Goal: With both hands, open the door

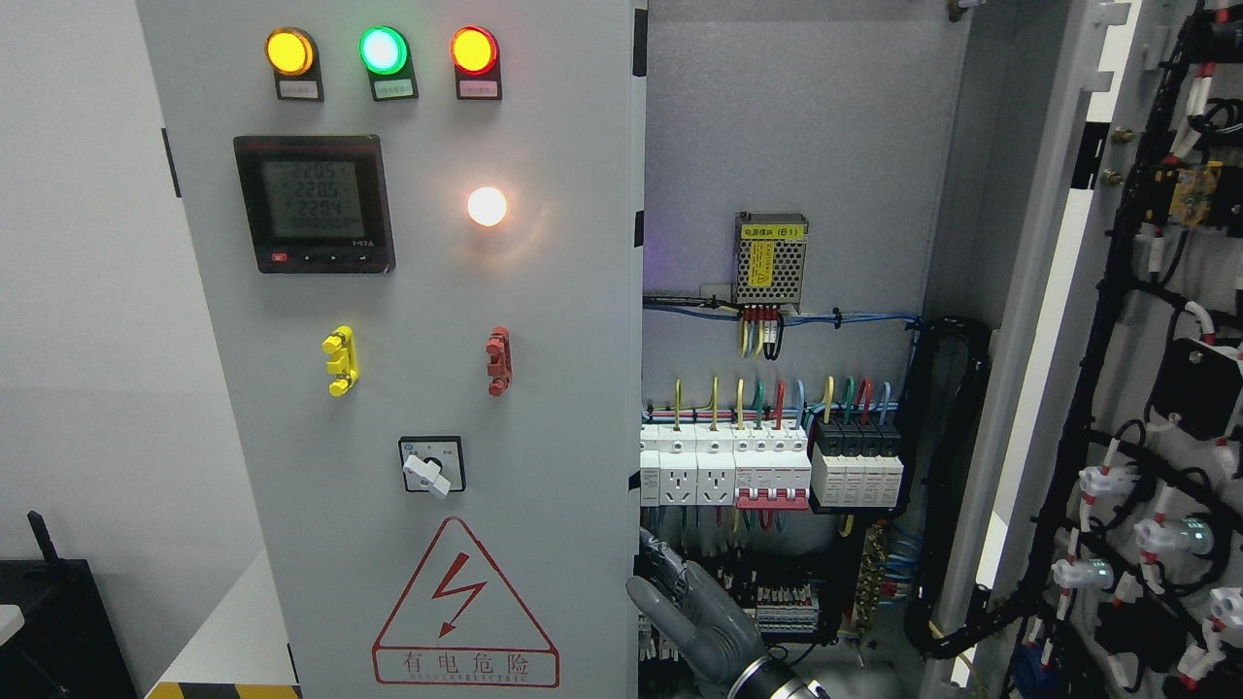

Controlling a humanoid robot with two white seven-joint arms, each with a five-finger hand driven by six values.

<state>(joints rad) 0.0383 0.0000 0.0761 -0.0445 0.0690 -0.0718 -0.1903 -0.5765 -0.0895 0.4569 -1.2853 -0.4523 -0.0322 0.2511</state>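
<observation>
Standing shut at left: left door (408, 388) w/ lamps, meter (314, 204), warning sign (464, 607). Mid: cabinet interior, breakers (767, 466) exposed. One hand (694, 607) at left door's edge, fingers loose, gripping nothing. Right door (1117, 388) swung open, far right.

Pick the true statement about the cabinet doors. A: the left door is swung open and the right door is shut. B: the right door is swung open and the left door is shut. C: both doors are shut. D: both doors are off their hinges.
B: the right door stands swung out, showing its wired inner face and the breakers inside, while the left door sits closed with its lamps facing the camera.
</observation>
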